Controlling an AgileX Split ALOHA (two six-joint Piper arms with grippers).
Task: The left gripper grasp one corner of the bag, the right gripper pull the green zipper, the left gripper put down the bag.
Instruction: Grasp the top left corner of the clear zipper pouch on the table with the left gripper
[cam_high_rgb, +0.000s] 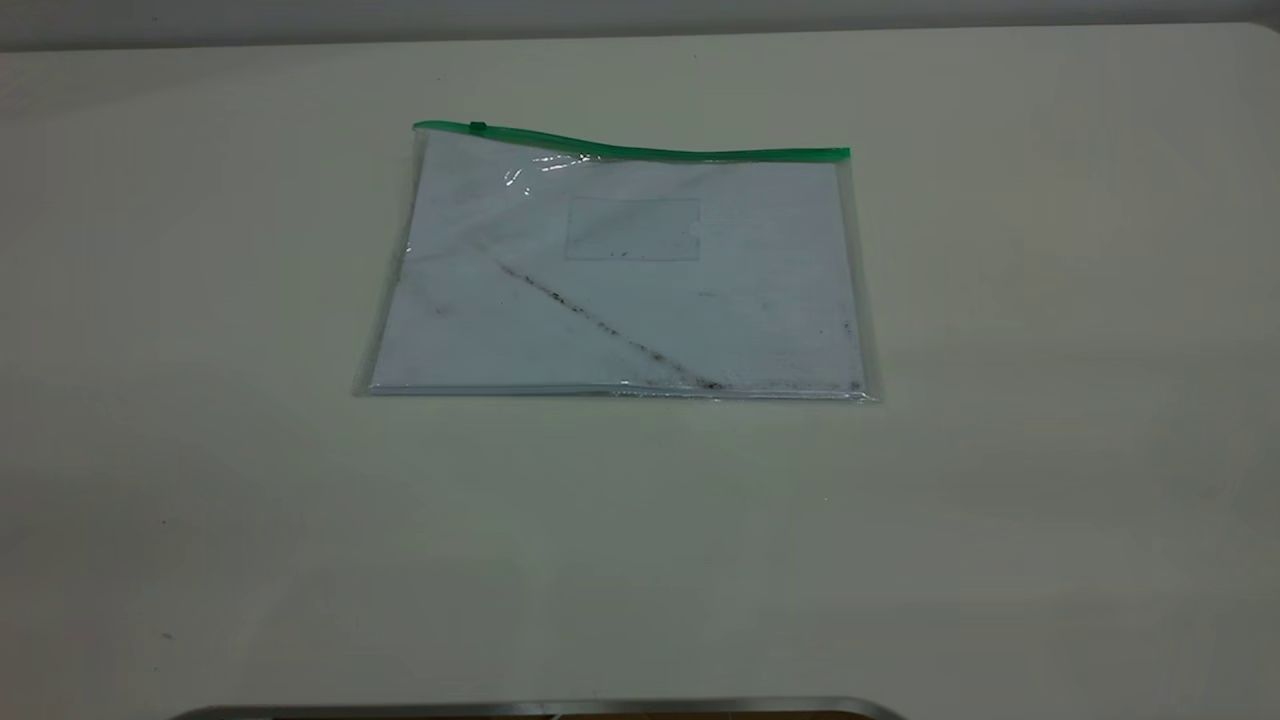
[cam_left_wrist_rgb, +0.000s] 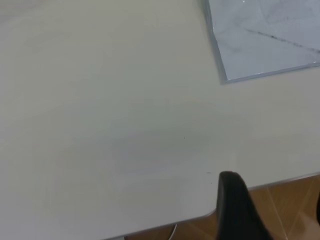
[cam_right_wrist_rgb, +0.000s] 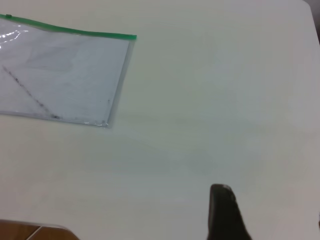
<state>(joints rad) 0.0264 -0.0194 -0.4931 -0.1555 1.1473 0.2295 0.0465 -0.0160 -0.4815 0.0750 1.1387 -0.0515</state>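
The bag (cam_high_rgb: 620, 280) lies flat on the white table, a clear pouch with white paper and a dark diagonal streak inside. The green zipper (cam_high_rgb: 640, 152) runs along its far edge, with the slider tab (cam_high_rgb: 478, 126) near the left end. Neither gripper shows in the exterior view. In the left wrist view the left gripper (cam_left_wrist_rgb: 274, 192) is open and empty over the table's near edge, far from the bag (cam_left_wrist_rgb: 265, 35). In the right wrist view the right gripper (cam_right_wrist_rgb: 270, 205) is open and empty, well clear of the bag (cam_right_wrist_rgb: 65, 75) and its green-strip corner (cam_right_wrist_rgb: 131, 42).
A metal rim (cam_high_rgb: 540, 708) shows at the table's near edge. Wooden floor (cam_left_wrist_rgb: 290, 205) lies beyond the table edge under the left gripper. Bare white tabletop (cam_high_rgb: 1050, 450) surrounds the bag on all sides.
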